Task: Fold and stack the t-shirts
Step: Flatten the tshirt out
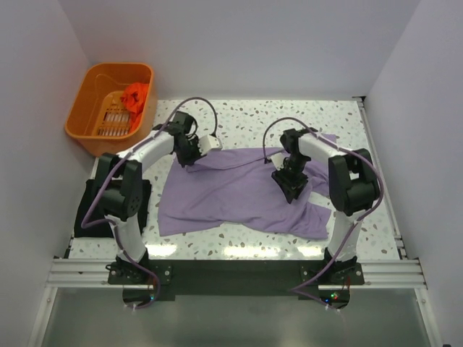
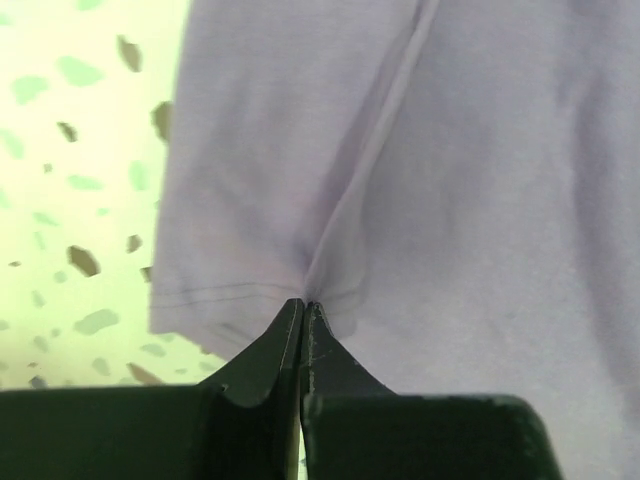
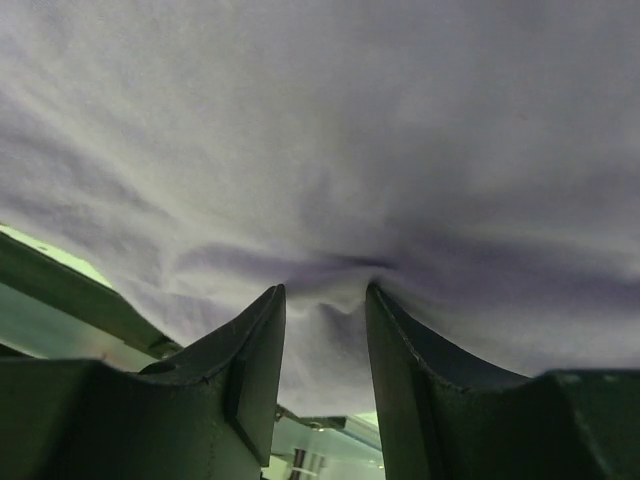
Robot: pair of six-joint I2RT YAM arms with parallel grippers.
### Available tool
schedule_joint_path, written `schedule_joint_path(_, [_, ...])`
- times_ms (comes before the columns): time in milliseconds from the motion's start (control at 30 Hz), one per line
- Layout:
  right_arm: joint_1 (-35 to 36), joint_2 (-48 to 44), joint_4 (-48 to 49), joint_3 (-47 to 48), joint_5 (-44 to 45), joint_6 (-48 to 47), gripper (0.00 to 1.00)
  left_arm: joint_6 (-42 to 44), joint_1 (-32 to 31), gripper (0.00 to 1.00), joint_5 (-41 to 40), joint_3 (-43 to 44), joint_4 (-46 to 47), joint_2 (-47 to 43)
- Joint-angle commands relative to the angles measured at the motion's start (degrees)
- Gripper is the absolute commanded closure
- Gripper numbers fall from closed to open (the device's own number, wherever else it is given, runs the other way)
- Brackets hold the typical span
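A lilac-purple t-shirt (image 1: 239, 191) lies spread and rumpled across the middle of the table. My left gripper (image 1: 189, 155) is at its far left corner and is shut on the hem, as the left wrist view (image 2: 303, 303) shows with lilac cloth (image 2: 480, 180) beyond. My right gripper (image 1: 291, 186) presses down on the shirt's right half, jaws open, with a small ridge of cloth (image 3: 350, 130) bulging between its fingertips (image 3: 323, 290). An orange-red t-shirt (image 1: 135, 96) lies bunched in the basket. A black t-shirt (image 1: 88, 213) lies at the table's left edge, partly under my left arm.
A rigid orange basket (image 1: 81, 101) stands off the table's far left corner. White walls close in on the left, back and right. The speckled tabletop (image 1: 246, 119) shows behind the shirt. A metal rail (image 1: 231, 271) runs along the near edge.
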Motion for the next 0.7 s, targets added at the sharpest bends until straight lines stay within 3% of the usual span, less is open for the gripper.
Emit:
schedule_joint_path(0, [2.2,-2.4,3.4,-1.9,4.2,-2.1,0.59,-0.7,1.9,1.0,-1.5,4.4,1.1,0.8])
schedule_joint_path(200, [8.3,-3.0,5.7,-6.4,8.4,-6.2,0.59,-7.3,5.3,1.0,-3.6,10.2,7.0,2.8])
schedule_joint_path(433, [13.9,-4.7,5.3,-10.4,8.0,-10.2,0.62,-8.9,6.3,1.0,-7.3,8.1,15.8,0.7])
schedule_joint_path(567, [9.9,-9.7,0.4,-4.7,-3.7,-9.6,0.59,-9.3,6.2,1.0,-8.0,10.0,15.0,2.9])
schedule_joint_path(667, [-0.5,-8.9,-2.8,3.9,-9.5,-8.6,0.53,-9.2,6.4,1.0,-9.2,10.6,15.5,4.0])
